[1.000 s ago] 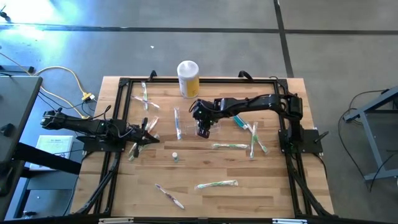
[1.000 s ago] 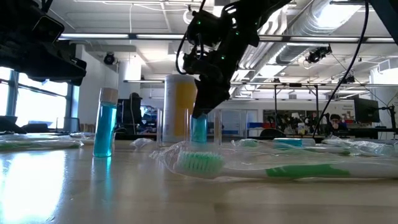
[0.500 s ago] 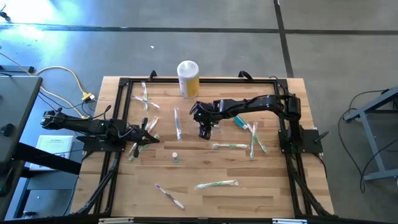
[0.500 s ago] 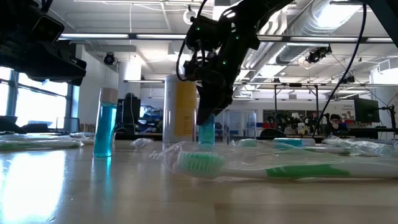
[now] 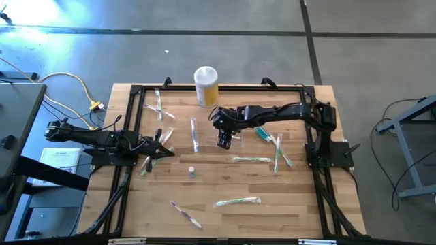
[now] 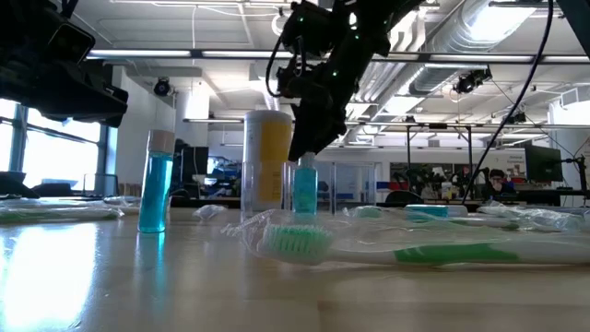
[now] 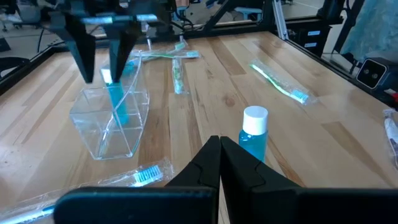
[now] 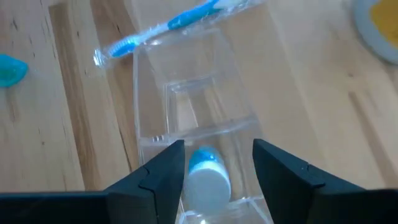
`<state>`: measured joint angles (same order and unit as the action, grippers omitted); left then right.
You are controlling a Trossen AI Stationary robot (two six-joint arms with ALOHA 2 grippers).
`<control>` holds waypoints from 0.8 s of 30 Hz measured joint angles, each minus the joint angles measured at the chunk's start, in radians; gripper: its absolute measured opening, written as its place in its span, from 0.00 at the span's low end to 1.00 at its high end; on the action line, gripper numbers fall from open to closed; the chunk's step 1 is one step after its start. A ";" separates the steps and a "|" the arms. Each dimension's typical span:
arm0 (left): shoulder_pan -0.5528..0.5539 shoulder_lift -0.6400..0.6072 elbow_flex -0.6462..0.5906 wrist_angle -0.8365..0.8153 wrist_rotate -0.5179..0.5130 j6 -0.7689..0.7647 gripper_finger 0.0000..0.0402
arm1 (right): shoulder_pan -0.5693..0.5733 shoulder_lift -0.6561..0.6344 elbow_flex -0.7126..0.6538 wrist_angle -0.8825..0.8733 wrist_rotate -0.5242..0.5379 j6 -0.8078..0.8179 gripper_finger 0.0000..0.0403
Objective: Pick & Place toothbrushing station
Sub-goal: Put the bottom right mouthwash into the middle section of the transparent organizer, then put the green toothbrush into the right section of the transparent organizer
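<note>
Right pincer [image 8: 214,163] hangs open, holding nothing, over a blue bottle [image 8: 206,174] inside the clear holder [image 8: 186,106].

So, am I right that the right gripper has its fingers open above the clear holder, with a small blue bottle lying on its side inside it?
Not quite: the blue bottle stands upright in the clear holder, white cap on top, as the low view and left wrist view show. The right gripper does hang above the holder with its fingers open either side of the cap.
</note>
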<state>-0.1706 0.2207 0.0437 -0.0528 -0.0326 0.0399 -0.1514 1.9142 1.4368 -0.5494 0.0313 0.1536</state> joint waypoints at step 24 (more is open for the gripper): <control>0.000 0.000 0.000 -0.001 0.000 0.000 0.00 | 0.173 -0.245 -0.031 -0.528 -0.058 0.055 0.45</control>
<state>-0.1707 0.2207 0.0437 -0.0540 -0.0330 0.0402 0.0220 1.6692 1.4056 -1.0778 -0.0263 0.2085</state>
